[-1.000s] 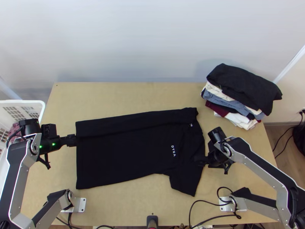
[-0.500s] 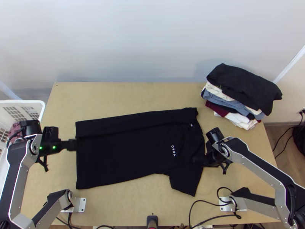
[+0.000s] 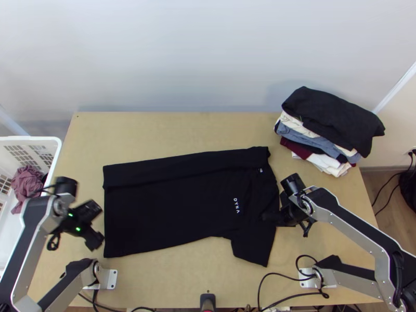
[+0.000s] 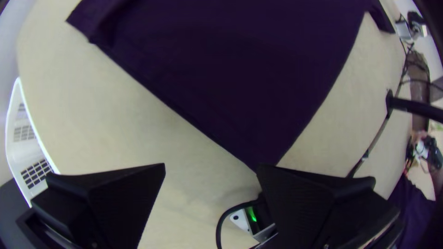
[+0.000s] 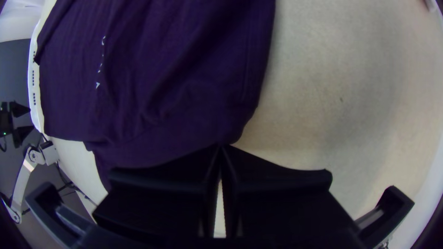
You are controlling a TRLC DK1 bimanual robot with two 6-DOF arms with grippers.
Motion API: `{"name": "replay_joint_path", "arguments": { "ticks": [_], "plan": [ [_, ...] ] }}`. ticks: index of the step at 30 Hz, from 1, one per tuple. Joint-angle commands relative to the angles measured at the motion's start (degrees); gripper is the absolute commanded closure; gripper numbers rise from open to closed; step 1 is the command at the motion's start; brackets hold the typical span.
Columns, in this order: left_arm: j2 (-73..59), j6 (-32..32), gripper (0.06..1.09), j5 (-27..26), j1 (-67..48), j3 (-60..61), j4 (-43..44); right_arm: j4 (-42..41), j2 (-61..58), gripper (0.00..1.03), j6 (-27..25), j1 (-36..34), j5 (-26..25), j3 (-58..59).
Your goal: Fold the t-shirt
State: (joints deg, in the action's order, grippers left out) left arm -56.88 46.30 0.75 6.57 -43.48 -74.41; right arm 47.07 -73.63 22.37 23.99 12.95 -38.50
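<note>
Room for folding: likely the reason for having the black short-sleeved t-shirt (image 3: 171, 208) spread across the middle of the light wooden counter (image 3: 182, 130), hem to the left and collar to the right. Folded inward in a long band along the far side; near sleeve (image 3: 255, 247) sticking out, so probably only partway through the job. Just beside the near corner of the hem (image 3: 105, 223), flat black left fingers (image 4: 124, 198), wide apart and holding nothing, well placed to take that corner for the matching fold. At the shoulder end, flat black right fingers (image 5: 161, 189), narrow, tips together at the cloth's edge, apparently with a pinch of it (hard to be sure how much), perhaps to bring the sleeve side over together with the hem. Best to lift both ends at once; otherwise likely to skew the body or ruck the cloth. Over at the far right, an uneven stack of folded clothes (image 3: 333, 122), black on top, probably set there to spare working space. Past the left edge, a white plastic basket (image 3: 34, 139) with crumpled mauve cloth (image 3: 27, 184) inside, perhaps awaiting a turn.
</note>
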Motion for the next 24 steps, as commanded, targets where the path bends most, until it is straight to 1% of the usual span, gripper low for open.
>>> {"name": "replay_joint_path", "arguments": {
  "ticks": [1, 2, 3, 7, 15, 16, 19, 22, 24],
  "plan": [
    [0.0, -2.2, 0.13, 1.5, -7.1, 4.1, -2.3, -0.2, -0.2, 0.99, -0.6, 0.5, 0.3, 1.1],
    [-0.2, -3.8, 0.14, 1.8, -9.9, 4.9, -2.5, -0.2, -0.2, 0.99, -0.6, 0.5, 0.3, 1.1],
    [-0.5, -5.3, 0.17, 1.9, -12.1, 5.5, -2.8, -0.2, -0.2, 0.99, -0.6, 0.4, 0.3, 1.1],
    [-4.7, -9.9, 0.17, 1.9, -16.4, 6.7, -4.4, -0.2, 0.1, 0.99, -0.6, 0.4, 0.3, 1.4],
    [-7.5, -11.6, 0.18, 1.3, -17.4, 8.3, -3.4, -0.4, 0.1, 0.99, -0.7, 0.4, 0.3, 1.5],
    [-8.1, -11.8, 0.19, 1.2, -17.4, 8.5, -3.3, -0.6, 0.1, 0.99, -0.7, 0.4, 0.3, 1.5],
    [-8.9, -12.6, 0.29, 0.3, -17.4, 8.8, -1.4, -0.8, 0.1, 0.99, -0.7, 0.5, 0.3, 1.5],
    [-11.0, -12.7, 0.33, -0.4, -17.4, 8.9, -0.6, -0.8, 0.1, 0.99, -0.7, 0.5, 0.3, 1.4],
    [-12.6, -12.9, 0.34, -0.4, -17.2, 8.8, -0.6, -0.8, 0.1, 0.99, -0.8, 0.5, 0.3, 1.4]
  ]
}}
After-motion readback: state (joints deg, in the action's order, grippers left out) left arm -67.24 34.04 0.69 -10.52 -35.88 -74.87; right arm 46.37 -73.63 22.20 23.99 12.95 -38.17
